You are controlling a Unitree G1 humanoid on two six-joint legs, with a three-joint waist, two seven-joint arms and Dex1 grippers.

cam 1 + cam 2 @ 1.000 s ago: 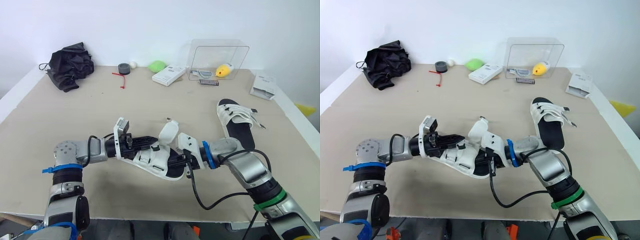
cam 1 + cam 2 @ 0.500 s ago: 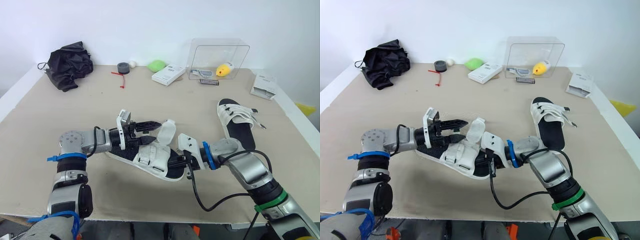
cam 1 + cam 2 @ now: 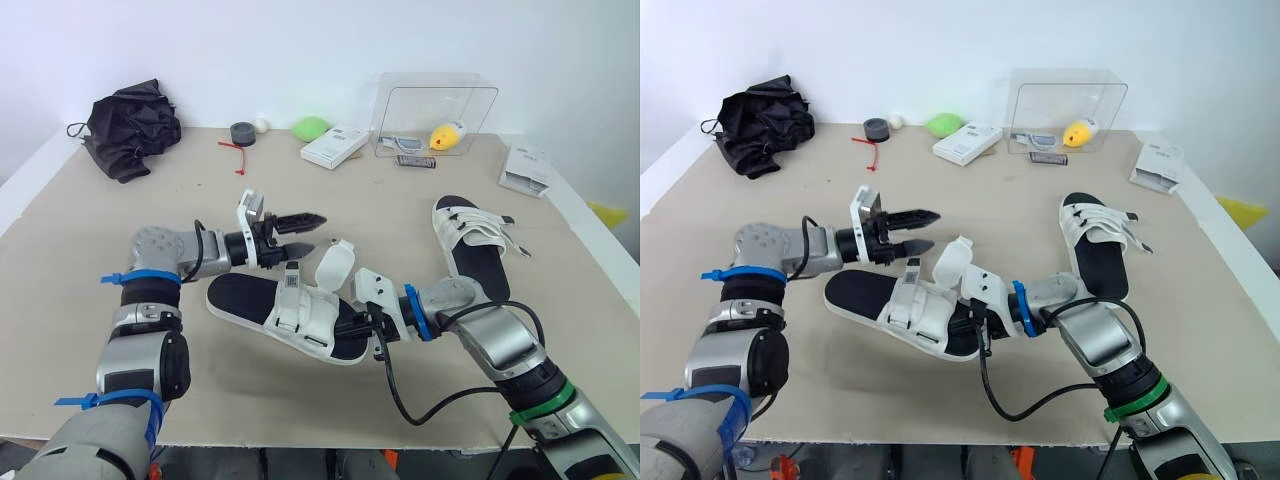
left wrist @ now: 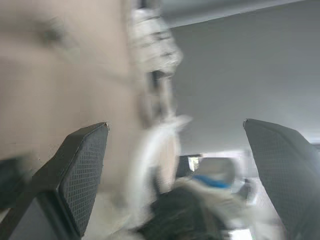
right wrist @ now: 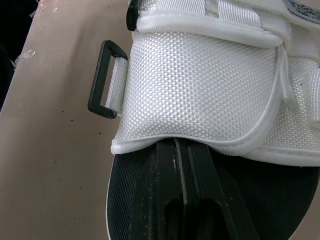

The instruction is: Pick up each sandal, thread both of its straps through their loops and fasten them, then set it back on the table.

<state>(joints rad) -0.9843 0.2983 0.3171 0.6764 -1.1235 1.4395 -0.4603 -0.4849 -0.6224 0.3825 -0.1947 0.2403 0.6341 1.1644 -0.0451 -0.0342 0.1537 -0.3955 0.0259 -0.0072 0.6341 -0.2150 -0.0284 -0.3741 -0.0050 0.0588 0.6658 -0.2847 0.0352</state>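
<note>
Judging by looks, the sandal (image 3: 300, 310) is light and its strap (image 3: 333, 268) floppy, so pinch the tip. The left end effector (image 3: 315, 231) hangs released; the right end effector (image 5: 176, 150) is clenched under the upper (image 5: 200, 75).

Two sandals laid out on a table (image 3: 400, 215)
The near sandal (image 3: 300, 315) is placed front and centre; the far sandal (image 3: 478, 262) is set to its right, further back, well apart
</note>
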